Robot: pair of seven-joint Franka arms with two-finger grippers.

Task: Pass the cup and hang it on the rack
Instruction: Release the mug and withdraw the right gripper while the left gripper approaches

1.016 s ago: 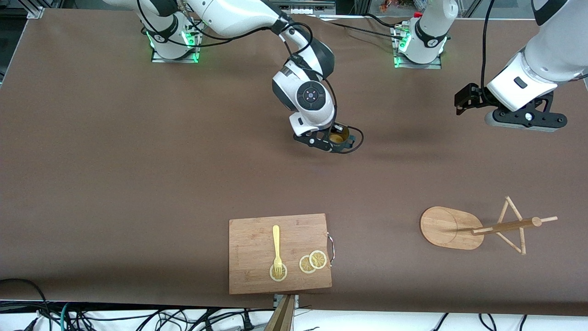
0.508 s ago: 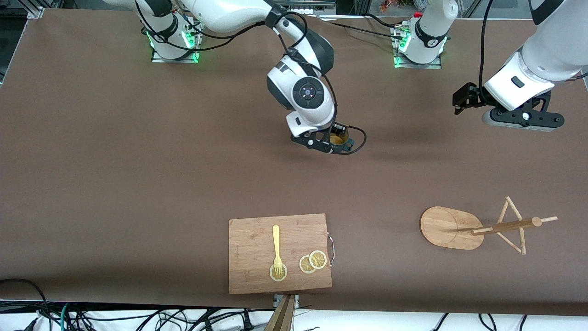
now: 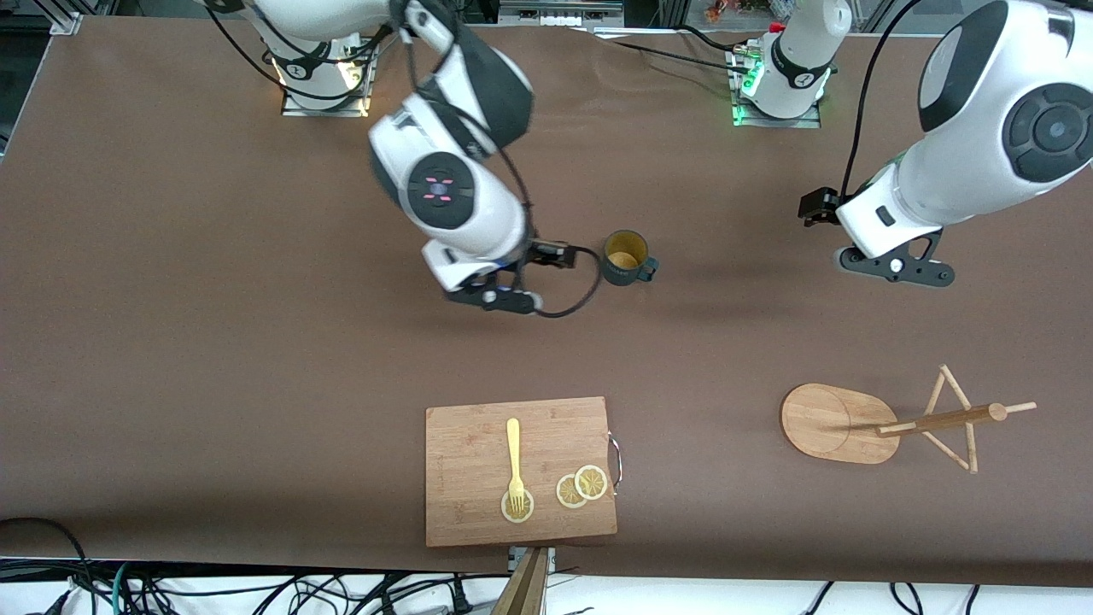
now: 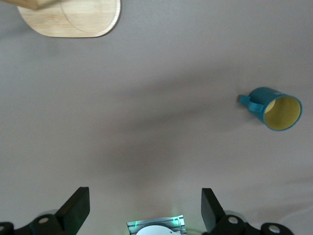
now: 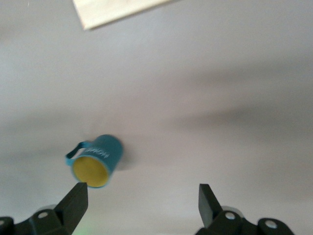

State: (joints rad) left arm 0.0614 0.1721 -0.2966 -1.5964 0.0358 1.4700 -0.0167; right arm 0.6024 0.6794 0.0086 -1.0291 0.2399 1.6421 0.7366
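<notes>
Mid-bench, the cup (image 3: 624,257) stands upright and free, apparently parked for handover; right pincer (image 3: 493,299) gapes beside it, left pincer (image 3: 895,266) open above.

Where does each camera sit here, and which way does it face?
Front view: high across the table, facing both bases; shows both arms, cup, rack, board.
Left wrist view: on the left arm, looking down at the tabletop; left gripper open, over bare table.
Right wrist view: on the right arm, looking down; right gripper open, beside the cup.
Shared: all three views show the cup standing free on the table.
</notes>
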